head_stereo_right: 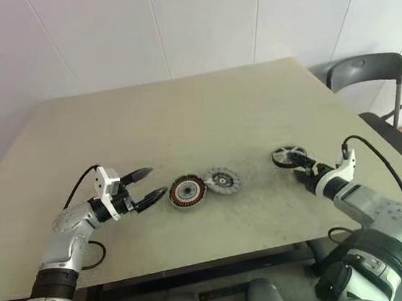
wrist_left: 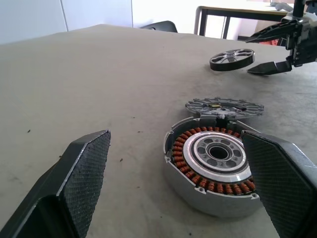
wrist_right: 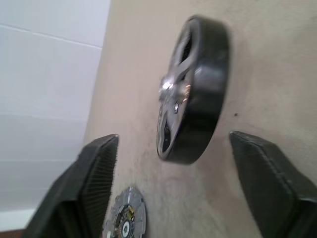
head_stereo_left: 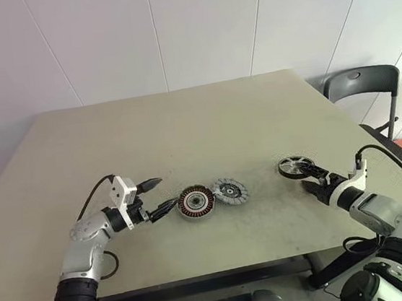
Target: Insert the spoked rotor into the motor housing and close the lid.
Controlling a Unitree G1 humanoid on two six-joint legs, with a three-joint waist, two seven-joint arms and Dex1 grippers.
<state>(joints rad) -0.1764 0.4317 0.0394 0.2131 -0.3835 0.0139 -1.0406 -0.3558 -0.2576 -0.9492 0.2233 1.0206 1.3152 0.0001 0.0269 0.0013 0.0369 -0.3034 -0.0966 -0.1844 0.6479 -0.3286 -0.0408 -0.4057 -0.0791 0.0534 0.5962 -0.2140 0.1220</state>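
Motor housing [head_stereo_left: 195, 203] on the table [head_stereo_left: 183, 123] near its front edge, lid [head_stereo_left: 230, 191] touching it on the right, spoked rotor [head_stereo_left: 294, 167] well apart further right, chair [head_stereo_left: 366, 92] behind the table's right corner.

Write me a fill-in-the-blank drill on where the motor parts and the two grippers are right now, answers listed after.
1. The lid leans tilted on the motor ____.
2. The spoked rotor lies in front of the ____ gripper.
3. The left gripper, jaws ____, points at the motor housing.
4. The housing's ____ windings lie uncovered.

Answers: housing; right; open; copper
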